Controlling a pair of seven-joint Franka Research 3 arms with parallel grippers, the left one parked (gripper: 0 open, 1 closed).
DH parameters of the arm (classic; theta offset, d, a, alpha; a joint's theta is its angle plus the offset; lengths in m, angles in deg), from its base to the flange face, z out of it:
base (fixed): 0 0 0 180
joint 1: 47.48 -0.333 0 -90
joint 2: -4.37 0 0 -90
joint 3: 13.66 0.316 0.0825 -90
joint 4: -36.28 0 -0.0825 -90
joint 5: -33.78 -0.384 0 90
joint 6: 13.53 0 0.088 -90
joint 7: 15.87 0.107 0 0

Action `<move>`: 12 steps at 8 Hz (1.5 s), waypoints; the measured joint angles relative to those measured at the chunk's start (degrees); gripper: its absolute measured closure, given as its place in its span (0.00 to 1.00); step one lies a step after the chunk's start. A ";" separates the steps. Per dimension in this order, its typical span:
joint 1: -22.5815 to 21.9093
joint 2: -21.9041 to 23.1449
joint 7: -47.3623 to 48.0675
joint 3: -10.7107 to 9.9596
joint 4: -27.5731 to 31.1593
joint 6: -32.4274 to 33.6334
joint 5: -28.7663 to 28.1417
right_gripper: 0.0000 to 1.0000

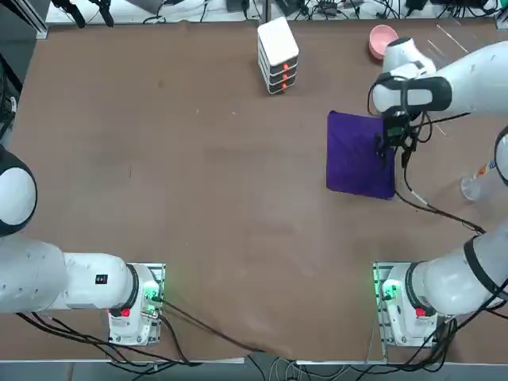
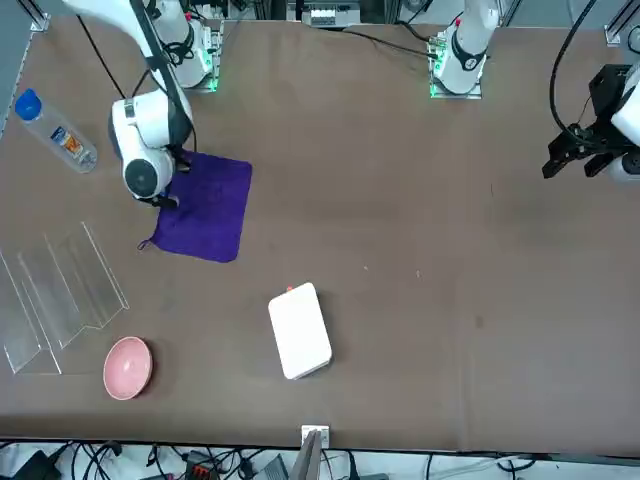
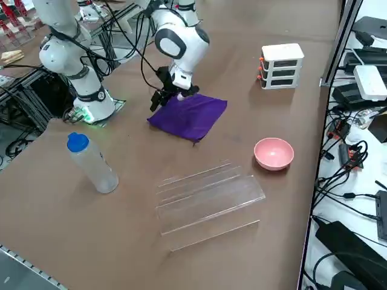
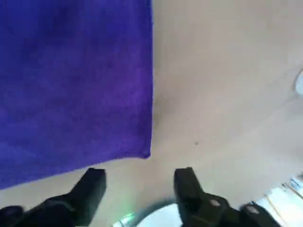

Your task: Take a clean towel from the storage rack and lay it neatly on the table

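Towel (image 1: 353, 155) lies spread on the surface (image 1: 230, 182), at nine o'clock from my right gripper (image 4: 140, 172), which stands wide and empty. I should rise straight up before swinging away, lest a fingertip ruck its edge.

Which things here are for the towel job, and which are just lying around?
For the job:
- towel, lying on the table
- table, under it all
- clear rack, on the table
- right gripper, open near the towel's edge

Just lying around:
- pink bowl, near the rack
- bottle with blue cap
- white box, with orange bits
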 joint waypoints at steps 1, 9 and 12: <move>1.09 2.09 -0.19 -0.01 -2.33 -0.08 -0.04 0.00; 6.73 7.87 -19.72 -1.22 -36.52 20.42 -9.55 0.00; 11.05 13.52 -25.27 -0.27 -37.33 19.77 -9.68 0.00</move>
